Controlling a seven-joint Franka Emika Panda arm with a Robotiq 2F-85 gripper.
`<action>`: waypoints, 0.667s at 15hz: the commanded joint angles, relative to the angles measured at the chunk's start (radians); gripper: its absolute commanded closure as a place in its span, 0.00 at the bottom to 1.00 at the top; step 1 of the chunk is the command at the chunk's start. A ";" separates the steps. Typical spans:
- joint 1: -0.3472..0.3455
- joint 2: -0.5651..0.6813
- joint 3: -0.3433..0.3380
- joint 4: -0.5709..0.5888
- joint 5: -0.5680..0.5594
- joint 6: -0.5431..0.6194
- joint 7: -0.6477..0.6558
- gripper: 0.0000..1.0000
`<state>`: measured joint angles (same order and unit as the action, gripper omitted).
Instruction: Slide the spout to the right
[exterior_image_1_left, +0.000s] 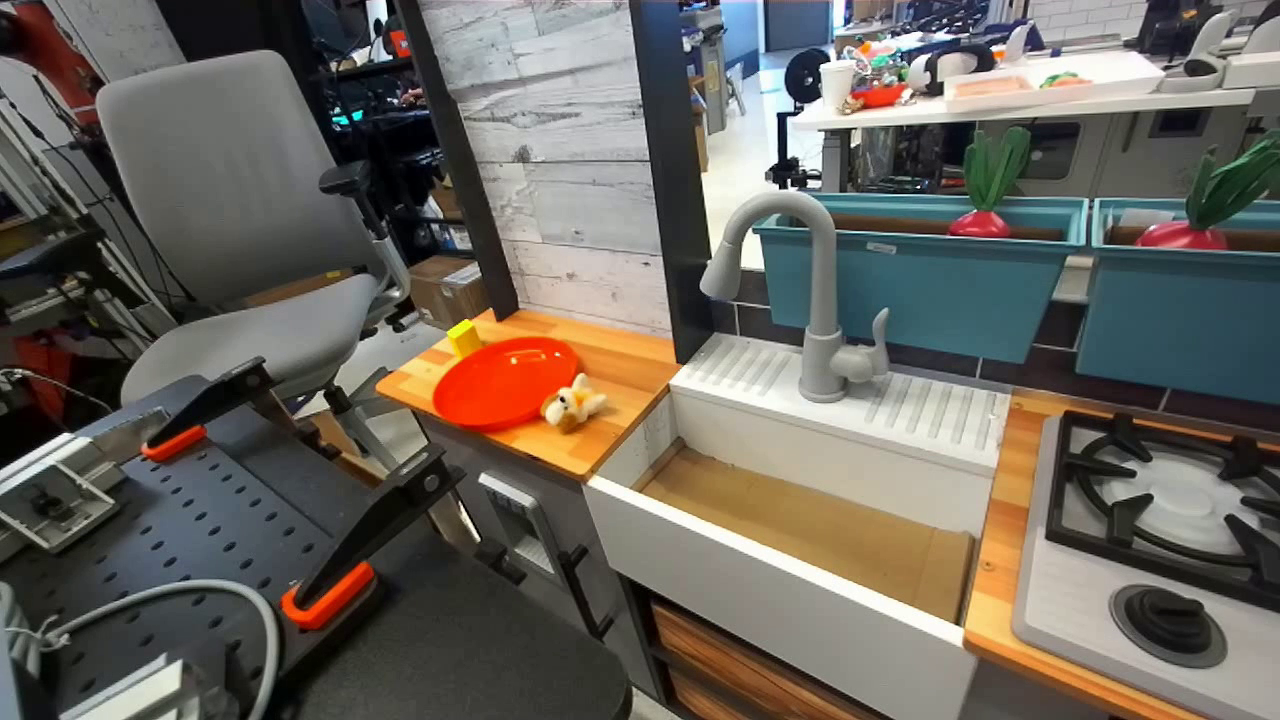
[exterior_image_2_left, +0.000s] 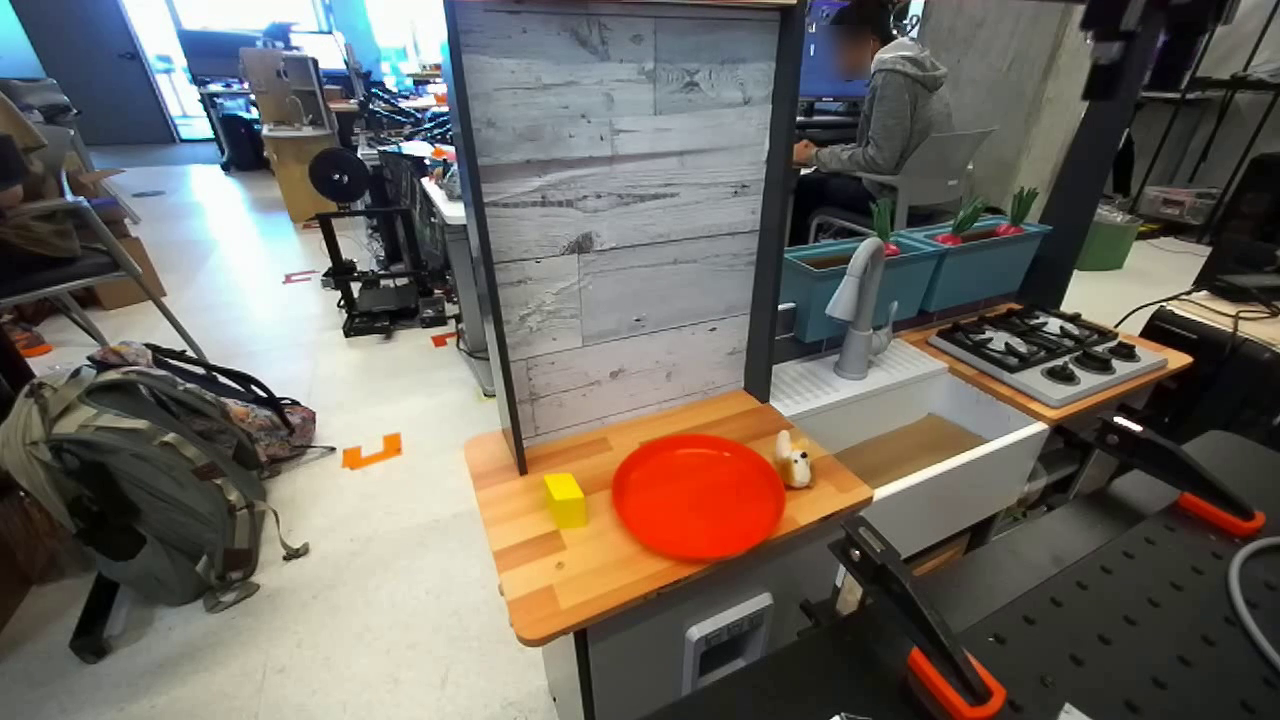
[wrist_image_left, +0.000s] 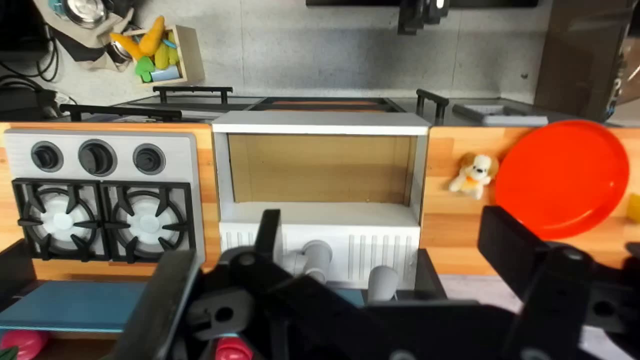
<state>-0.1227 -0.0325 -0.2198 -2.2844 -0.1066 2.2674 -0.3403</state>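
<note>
A: What does the spout (exterior_image_1_left: 822, 265) look made of?

B: Metal or plastic, it cannot be told; the finish is smooth, matt grey. The sink (exterior_image_1_left: 780, 605) is smooth white, ridged along its far ledge, with dull brown cardboard (exterior_image_1_left: 810, 530) on its floor.

A: And to the left?

B: The counter (exterior_image_1_left: 630, 380) shows smooth strips of wood. The red plate (exterior_image_1_left: 505, 385) is glossy, like plastic; the toy dog (wrist_image_left: 475, 175) is fuzzy cloth.

A: The right?

B: The stove (exterior_image_1_left: 1065, 590) has a dull, metallic grey top and matt black grates (exterior_image_1_left: 1125, 520).

A: The far side?

B: Smooth, plastic-looking teal planters (exterior_image_1_left: 920, 290) and a wall panel (exterior_image_1_left: 570, 200) of rough-looking, weathered wood.
</note>
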 joint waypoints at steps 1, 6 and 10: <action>-0.008 0.148 0.032 0.054 0.082 0.189 0.122 0.00; -0.042 0.346 0.106 0.163 0.278 0.299 0.127 0.00; -0.107 0.475 0.180 0.294 0.462 0.288 0.115 0.00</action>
<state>-0.1651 0.3457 -0.0961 -2.1050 0.2483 2.5540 -0.2031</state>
